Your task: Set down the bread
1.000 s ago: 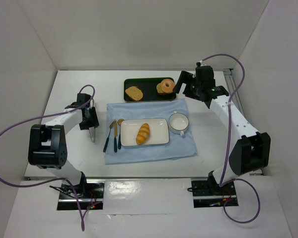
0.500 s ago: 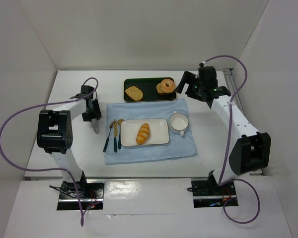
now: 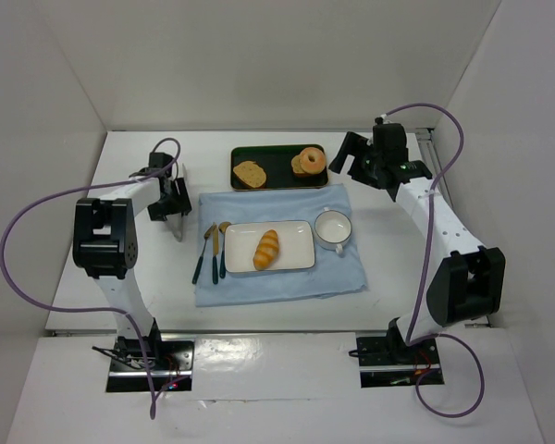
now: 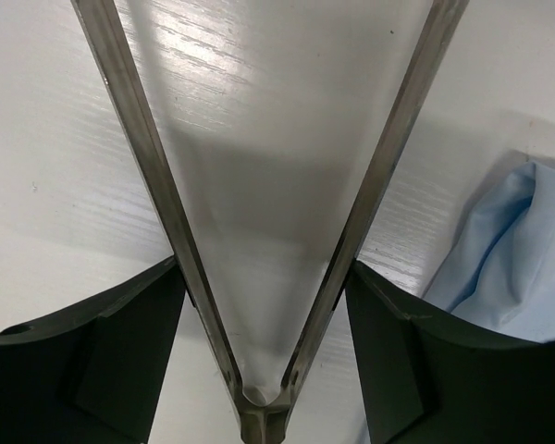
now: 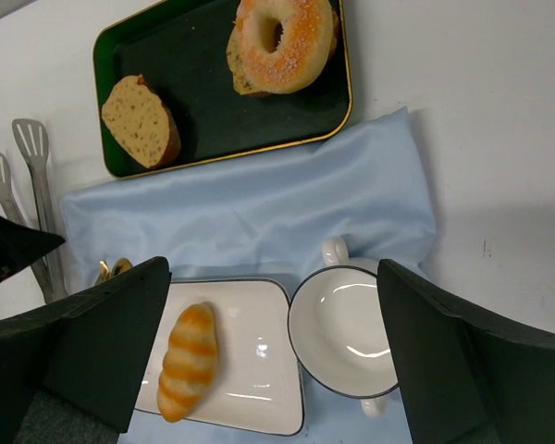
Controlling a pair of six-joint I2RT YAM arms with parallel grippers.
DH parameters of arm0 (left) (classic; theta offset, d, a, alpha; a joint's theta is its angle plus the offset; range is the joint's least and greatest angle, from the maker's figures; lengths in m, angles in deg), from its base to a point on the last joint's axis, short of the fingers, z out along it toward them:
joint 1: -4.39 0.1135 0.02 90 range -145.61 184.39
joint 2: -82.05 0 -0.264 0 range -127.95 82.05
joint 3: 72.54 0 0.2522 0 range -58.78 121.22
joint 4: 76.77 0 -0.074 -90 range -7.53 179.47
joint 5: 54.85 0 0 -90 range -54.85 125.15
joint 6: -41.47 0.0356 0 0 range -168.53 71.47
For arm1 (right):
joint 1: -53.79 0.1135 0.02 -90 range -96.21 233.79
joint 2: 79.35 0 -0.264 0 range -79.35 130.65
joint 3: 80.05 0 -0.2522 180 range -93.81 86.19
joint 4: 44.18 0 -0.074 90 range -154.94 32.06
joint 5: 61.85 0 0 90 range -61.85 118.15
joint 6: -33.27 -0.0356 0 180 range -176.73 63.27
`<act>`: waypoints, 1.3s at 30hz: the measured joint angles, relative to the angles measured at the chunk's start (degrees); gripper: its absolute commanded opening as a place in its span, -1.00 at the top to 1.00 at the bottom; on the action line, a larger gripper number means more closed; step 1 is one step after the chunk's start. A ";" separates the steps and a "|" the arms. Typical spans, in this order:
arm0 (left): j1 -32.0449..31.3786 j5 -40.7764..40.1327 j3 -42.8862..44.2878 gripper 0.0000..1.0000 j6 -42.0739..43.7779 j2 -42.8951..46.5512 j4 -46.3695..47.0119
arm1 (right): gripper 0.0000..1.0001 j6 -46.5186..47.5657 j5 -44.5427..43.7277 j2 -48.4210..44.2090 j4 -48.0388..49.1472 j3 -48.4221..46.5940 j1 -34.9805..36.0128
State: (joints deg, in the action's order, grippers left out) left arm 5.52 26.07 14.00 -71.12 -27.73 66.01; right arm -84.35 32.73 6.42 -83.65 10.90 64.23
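Bread [image 3: 267,249] on white plate [image 3: 296,231], seemingly placed; tongs [image 4: 157,157] at 9 o'clock for parking, left gripper [image 4: 264,277] hold unclear; right gripper [image 5: 273,277] spread.

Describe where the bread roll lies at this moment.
In the top view the bread lies on the white plate on the blue cloth, cutlery to its left and the cup to its right.

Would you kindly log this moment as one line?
striped golden bread roll: on white rectangular plate | left gripper: holds steel tongs | right gripper: open, empty
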 measured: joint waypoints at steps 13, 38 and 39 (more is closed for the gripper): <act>1.09 2.97 1.70 -0.78 -0.07 -0.39 -2.49 | -1.00 0.00 1.05 0.17 0.00 -0.13 -0.09; -9.38 10.10 -10.82 -0.76 -6.21 39.67 2.71 | -1.00 -0.15 -1.07 1.97 -1.73 -2.10 2.97; -9.35 10.54 -11.76 -0.74 -6.64 40.22 2.60 | -1.00 -0.31 -1.64 1.90 -1.97 -2.10 3.63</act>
State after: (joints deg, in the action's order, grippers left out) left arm -3.84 36.60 2.24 -77.77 12.49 68.61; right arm -84.66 31.09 8.33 -85.62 8.81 67.86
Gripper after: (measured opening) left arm 0.882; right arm 0.999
